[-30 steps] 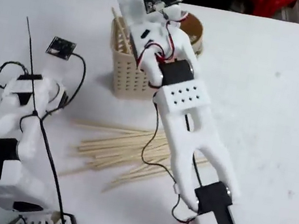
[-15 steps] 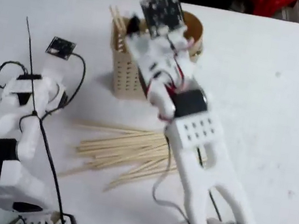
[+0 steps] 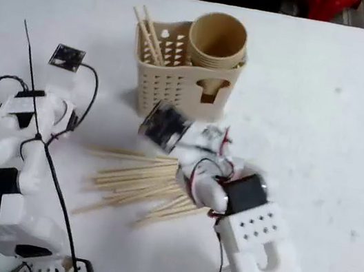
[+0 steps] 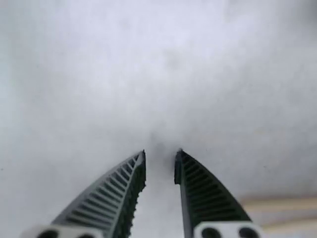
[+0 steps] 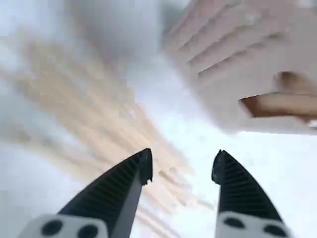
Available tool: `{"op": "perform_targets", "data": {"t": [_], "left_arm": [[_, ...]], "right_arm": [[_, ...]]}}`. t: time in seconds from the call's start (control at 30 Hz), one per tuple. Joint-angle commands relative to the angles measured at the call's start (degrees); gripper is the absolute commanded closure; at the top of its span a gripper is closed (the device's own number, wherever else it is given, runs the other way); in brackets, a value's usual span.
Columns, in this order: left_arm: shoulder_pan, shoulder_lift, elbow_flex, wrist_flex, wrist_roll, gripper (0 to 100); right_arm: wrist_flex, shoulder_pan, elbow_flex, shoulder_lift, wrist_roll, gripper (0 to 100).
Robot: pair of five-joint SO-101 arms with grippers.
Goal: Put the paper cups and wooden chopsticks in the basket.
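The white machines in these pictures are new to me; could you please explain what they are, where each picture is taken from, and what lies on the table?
They are two small robot arms, each ending in a two-fingered gripper. The high view looks down on the white table. There the left arm sits at the left, and the right arm is by the loose wooden chopsticks. The other two pictures come from cameras on the wrists, looking along the fingers. The left gripper is slightly open above bare table and holds nothing. The right gripper is open and empty, with the loose chopsticks beneath it and the basket ahead. In the basket stand stacked paper cups and a few chopsticks.
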Motion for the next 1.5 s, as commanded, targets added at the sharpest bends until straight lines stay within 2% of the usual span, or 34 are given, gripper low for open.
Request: {"op": "perform_targets", "data": {"t": [0.0,0.17,0.5,0.6,0.7,0.93,1.03,1.27,1.47], "left_arm": [[-1.01,-0.13,-2.2,0.35,-0.35,88],[-1.01,-0.31,-1.41,0.18,-0.35,88],[-1.01,-0.31,-1.32,0.18,-0.35,88],[-1.01,-0.31,-1.23,0.18,-0.35,88],[-1.01,-0.31,-1.23,0.18,-0.35,88],[-1.01,-0.31,-1.23,0.26,-0.35,88],[-1.01,-0.31,-1.23,0.26,-0.35,88],[-1.01,-0.31,-1.14,0.26,-0.35,88],[-1.01,-0.31,-1.14,0.26,-0.35,88]], "right_arm": [[0.75,-3.91,6.15,2.51,9.41,79.3],[-0.92,-9.54,16.09,3.56,15.56,79.3],[-12.26,-9.63,25.58,4.09,17.23,81.7],[-14.81,-9.63,25.58,4.09,17.23,86.5],[-16.57,-9.01,25.67,5.23,17.23,86.8],[-24.92,-5.14,23.74,19.38,17.23,87.2],[-24.92,-3.74,20.04,23.6,16.88,88.8],[-24.75,-1.36,13.36,25.1,9.58,98.5],[-19.65,-1.27,7.56,25.1,8.53,98.1]]}}
